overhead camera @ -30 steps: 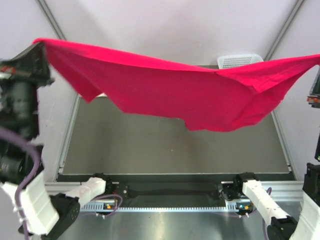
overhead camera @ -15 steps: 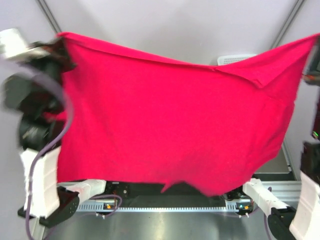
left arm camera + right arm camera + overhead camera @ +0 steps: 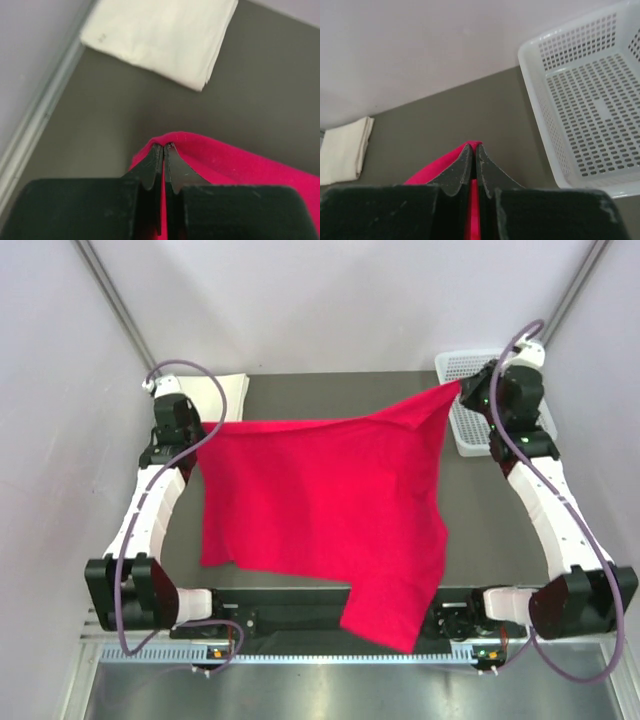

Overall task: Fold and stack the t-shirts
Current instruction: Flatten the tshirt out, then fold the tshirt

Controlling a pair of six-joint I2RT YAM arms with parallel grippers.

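Observation:
The red t-shirt (image 3: 330, 490) is stretched between both arms over the table, its lower part draping past the near edge. My left gripper (image 3: 203, 426) is shut on its far-left corner; the left wrist view shows red cloth (image 3: 240, 162) pinched between the jaws of the left gripper (image 3: 164, 146). My right gripper (image 3: 464, 386) is shut on the far-right corner, and red cloth (image 3: 427, 172) is folded over the tips of the right gripper (image 3: 472, 145). The cream-white t-shirt (image 3: 228, 392) lies folded at the far left (image 3: 162, 35), also seen in the right wrist view (image 3: 342, 150).
A white mesh basket (image 3: 480, 365) stands at the far right corner, close beside my right gripper (image 3: 590, 105). The dark table (image 3: 330, 395) is bordered by a metal rail (image 3: 145, 505) on the left. Purple-grey walls enclose the back and sides.
Both arms have swung down and away from the camera, carrying the red t-shirt from high in the air to low over the table. The cream-white t-shirt has come into view.

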